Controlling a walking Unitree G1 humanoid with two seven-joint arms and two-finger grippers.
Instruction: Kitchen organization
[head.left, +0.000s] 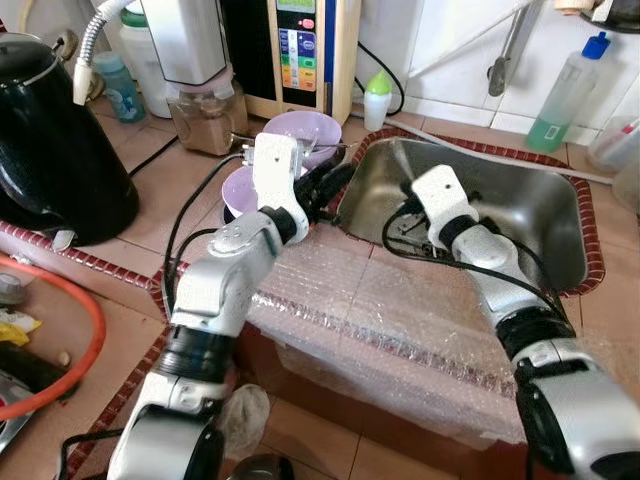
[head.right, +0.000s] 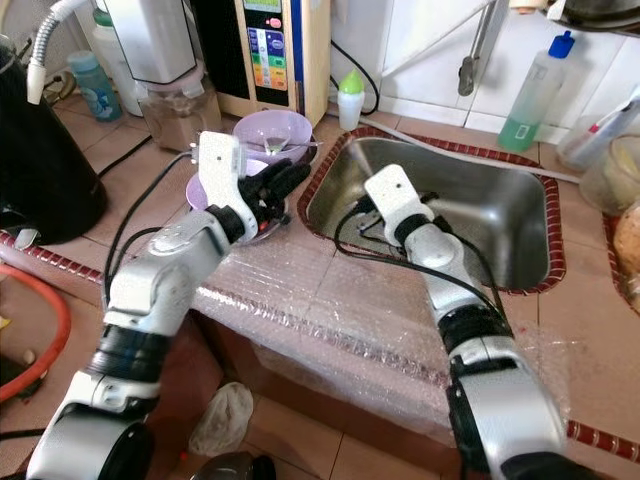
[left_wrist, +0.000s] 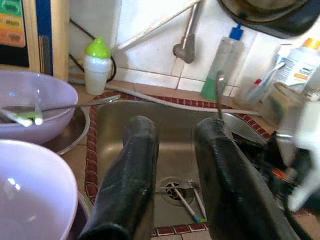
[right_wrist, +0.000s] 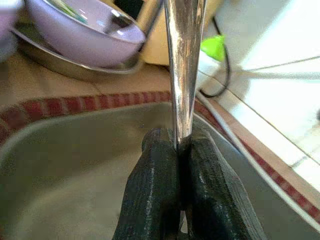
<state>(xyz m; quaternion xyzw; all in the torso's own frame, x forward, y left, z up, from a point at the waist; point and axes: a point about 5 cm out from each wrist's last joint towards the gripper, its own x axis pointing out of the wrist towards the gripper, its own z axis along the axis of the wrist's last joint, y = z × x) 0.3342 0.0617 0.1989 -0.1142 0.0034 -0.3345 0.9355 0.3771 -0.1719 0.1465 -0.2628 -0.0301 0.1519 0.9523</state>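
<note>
The right hand (right_wrist: 180, 150) hovers above the steel sink (head.left: 540, 215), its two black fingers pressed tight on a thin metal utensil (right_wrist: 184, 65) whose handle stands up between them; the left hand (left_wrist: 175, 165) hovers at the sink's near-left rim, fingers spread and holding nothing; beside it on the tiled desk (head.left: 150, 150) rest two lilac bowls (head.left: 300, 130); more utensils (left_wrist: 187, 202) lie by the drain; bubble wrap (head.left: 400, 320) drapes the desk's front edge.

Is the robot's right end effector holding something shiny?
Yes, the right end effector is shut on a thin shiny metal utensil handle over the sink.
</note>
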